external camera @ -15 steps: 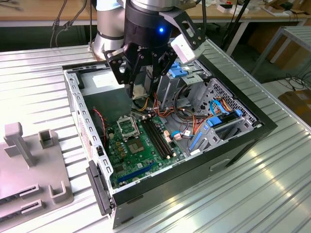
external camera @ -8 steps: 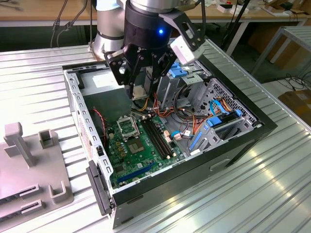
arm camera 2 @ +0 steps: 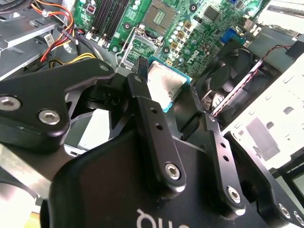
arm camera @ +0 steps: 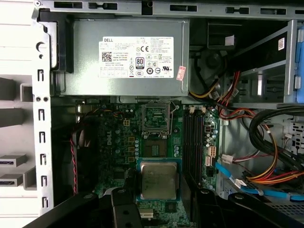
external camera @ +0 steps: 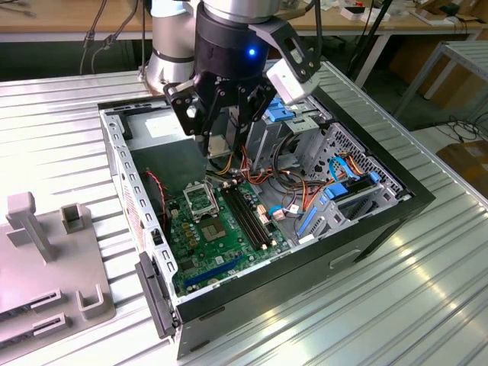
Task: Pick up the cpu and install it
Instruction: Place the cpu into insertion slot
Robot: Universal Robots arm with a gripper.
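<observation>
One by one through the three views. In the exterior view, found a black two-fingered robot gripper [external camera: 219,141] hanging over an open black desktop computer case [external camera: 366,236], above the end nearest a grey metal power-supply box [external camera: 156,130]. Noted the case lying on its side on a ribbed silver metal table [external camera: 396,313], with a grey plastic fixture with upright posts [external camera: 23,274] close beside it towards the exterior view's left. Noted inside the case a green motherboard [external camera: 221,248] carrying long black memory slots [external camera: 248,217]. In the second wrist view, found the black fingers [arm camera 2: 145,109] clenched on the cpu [arm camera 2: 164,85], a small flat square chip with a shiny silver-grey metal top and a blue-green rim, gripped by two opposite edges and held in the air, clear of the board. Recorded beyond it a hollow square metal socket frame [arm camera 2: 137,50] and, next to that, a dark square socket [arm camera 2: 159,14]. In the first wrist view, confirmed the same grasp: cpu [arm camera: 158,179] between the two fingers, metal top towards the camera, seen against the board just beside the socket on the side away from the power-supply box, not seated in it. Noted a bundle of orange, red and yellow wires [arm camera: 268,173] beyond the memory slots. Judged the chip to be well above the board.
</observation>
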